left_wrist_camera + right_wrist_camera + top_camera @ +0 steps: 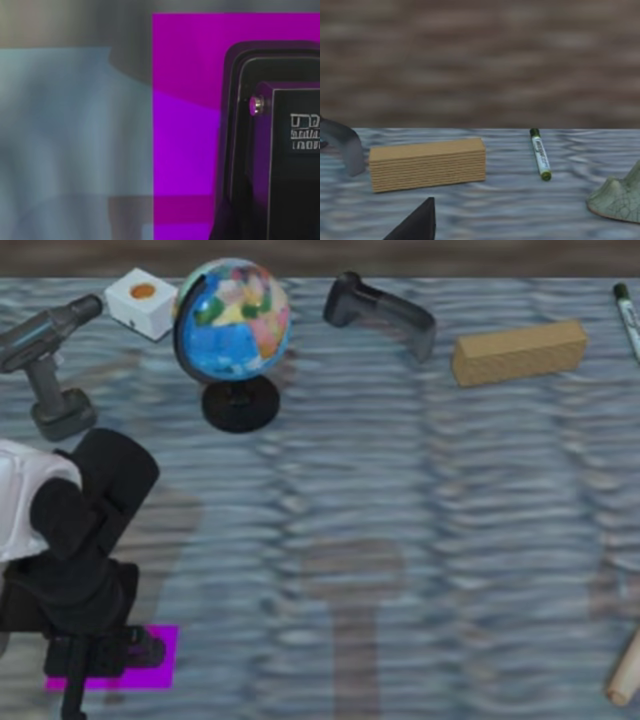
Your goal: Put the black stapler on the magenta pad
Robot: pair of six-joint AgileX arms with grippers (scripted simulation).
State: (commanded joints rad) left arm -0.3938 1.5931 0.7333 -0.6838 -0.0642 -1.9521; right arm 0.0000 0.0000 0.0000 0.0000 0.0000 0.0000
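The black stapler (pixel 280 150) lies on the magenta pad (pixel 185 125) and fills the right side of the left wrist view. From above, my left arm covers most of the pad (pixel 166 668) at the table's front left. My left gripper (pixel 98 654) hangs low over it, and the stapler's dark rounded end (pixel 148 650) pokes out beside it. Whether the gripper grips the stapler does not show. My right gripper (pixel 470 232) is out of the top view. In its own wrist view one black fingertip (pixel 420 222) shows, with bare table beside it.
Along the back stand a grey drill (pixel 45 360), a white cube (pixel 142 302), a globe (pixel 232 325), a dark scanner (pixel 380 310), a wooden block (pixel 518 352) and a green marker (pixel 628 315). A wooden handle (pixel 625 675) lies at the front right.
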